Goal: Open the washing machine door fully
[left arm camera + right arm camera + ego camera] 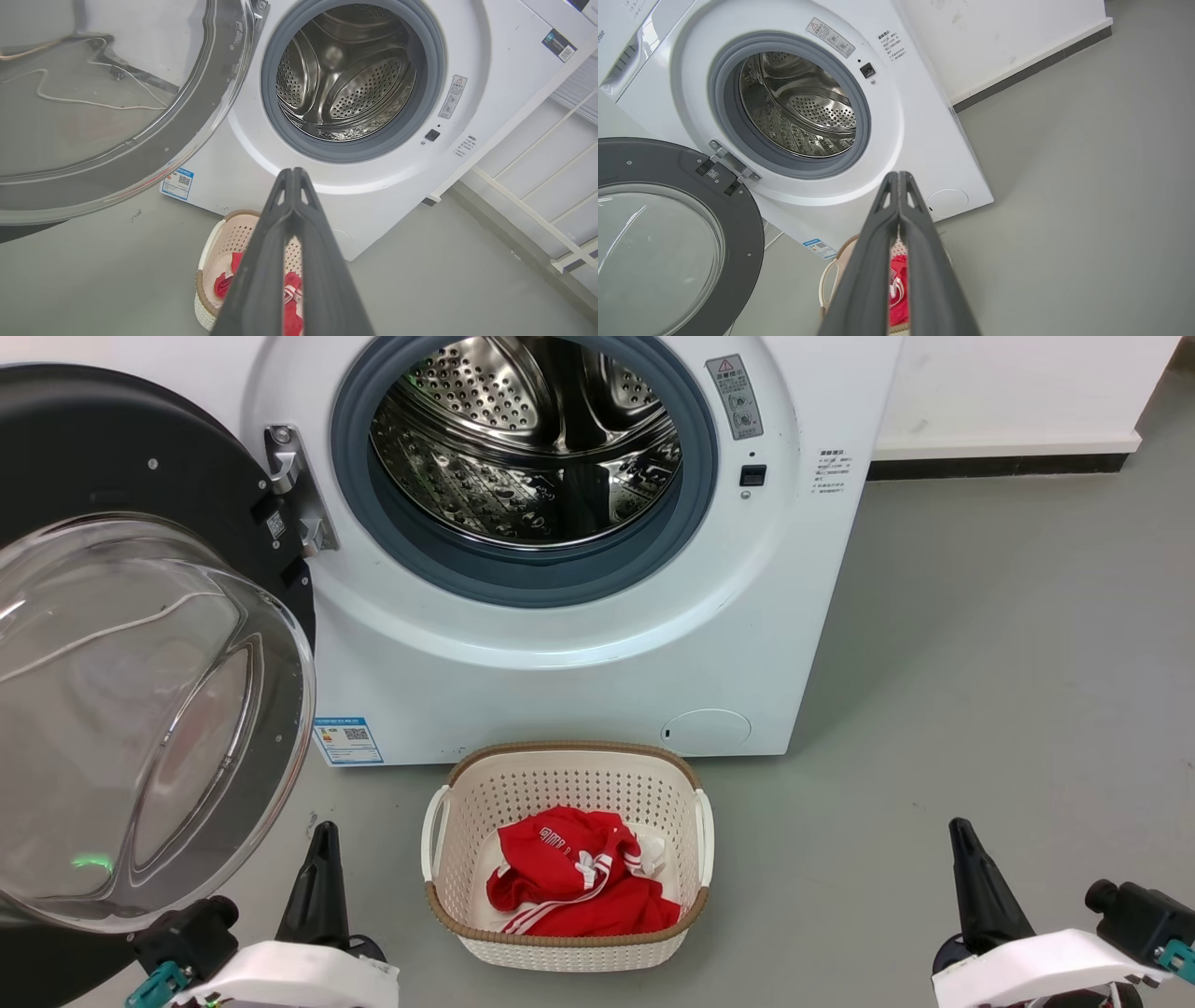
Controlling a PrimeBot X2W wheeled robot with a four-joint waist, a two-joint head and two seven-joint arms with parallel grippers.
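Observation:
The white washing machine [579, 672] faces me with its steel drum and grey gasket exposed. Its round black door [112, 457], with a clear bulging glass bowl, stands swung wide out to the left on a metal hinge [297, 490]. The door [140, 154] spans the upper left of the left wrist view and the door [742, 224] lies at the lower left of the right wrist view. My left gripper [322, 840] rests shut at the bottom left, just right of the glass, holding nothing. My right gripper [962, 835] rests shut at the bottom right, far from the machine. Both fingertip pairs [293, 171] [899, 175] are pressed together.
A cream perforated laundry basket [448, 896] with a red garment [569, 882] sits on the grey floor before the machine, between my grippers. A white wall with dark skirting [999, 467] runs to the right. A white rack [551, 196] stands beside the machine.

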